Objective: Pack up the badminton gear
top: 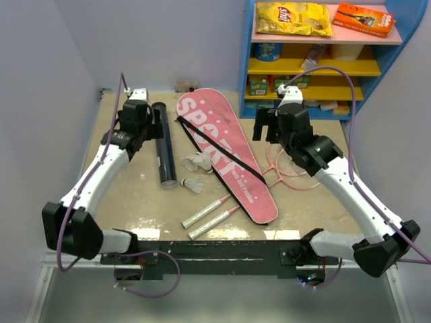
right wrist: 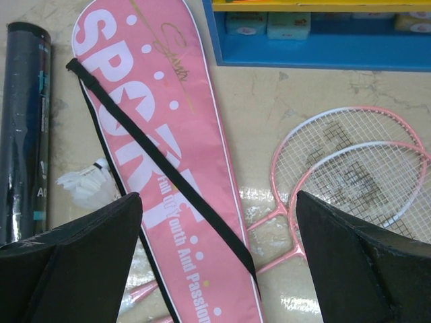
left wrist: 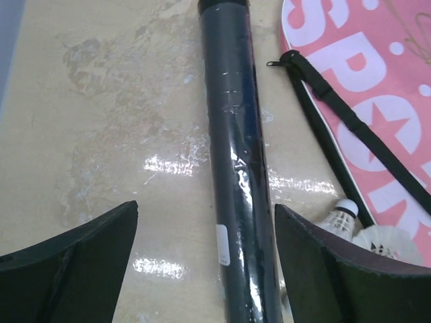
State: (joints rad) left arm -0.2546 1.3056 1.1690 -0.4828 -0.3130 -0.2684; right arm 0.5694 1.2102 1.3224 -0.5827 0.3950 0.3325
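The left claw stands with its jaws apart. The tube lies lengthwise between them on the table, and it seems they do not touch it. Just right of the tube lie the shuttlecocks and the bag. The right claw, also spread wide, hangs over the bag. The rackets lie to its right, with their shafts passing under the bag.

Bright, sharp, glare patches on table

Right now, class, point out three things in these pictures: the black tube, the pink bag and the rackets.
black tube [left wrist: 236,168]: left wrist view, middle of its barrel.
pink bag [right wrist: 188,148]: right wrist view, its pink face.
rackets [right wrist: 350,175]: right wrist view, overlapping strings.
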